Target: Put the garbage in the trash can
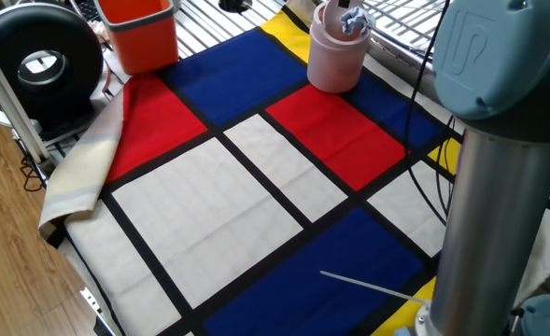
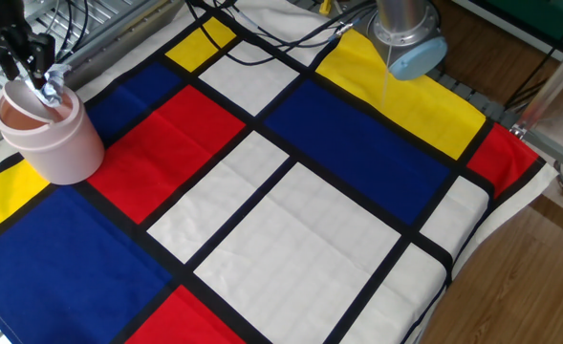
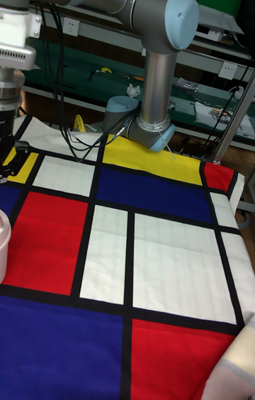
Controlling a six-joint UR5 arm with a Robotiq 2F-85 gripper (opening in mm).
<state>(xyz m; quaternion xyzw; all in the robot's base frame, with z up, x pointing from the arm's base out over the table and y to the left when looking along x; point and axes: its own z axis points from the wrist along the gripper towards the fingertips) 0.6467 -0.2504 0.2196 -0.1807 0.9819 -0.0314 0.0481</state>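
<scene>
The trash can (image 1: pixel 335 61) is a pale pink cylinder on the far blue patch of the checkered cloth; in the other fixed view the trash can (image 2: pixel 56 143) stands at the left edge. Directly over its top hangs my gripper (image 2: pixel 38 75), dark-fingered and shut on the garbage (image 2: pixel 51 86), a small crumpled white-grey wad. That garbage (image 1: pixel 352 21) sits just above the can's rim under the gripper (image 1: pixel 348 9). The tall fixed view shows only part of the gripper (image 3: pixel 10 161) and a sliver of the trash can (image 3: pixel 3 244) at the left edge.
An orange square bin (image 1: pixel 144 37) stands at the cloth's far left corner, next to a black round device (image 1: pixel 36 61). A wire rack (image 1: pixel 396 19) lies behind the trash can. The arm's grey column (image 1: pixel 499 187) rises at the right, with cables trailing beside it.
</scene>
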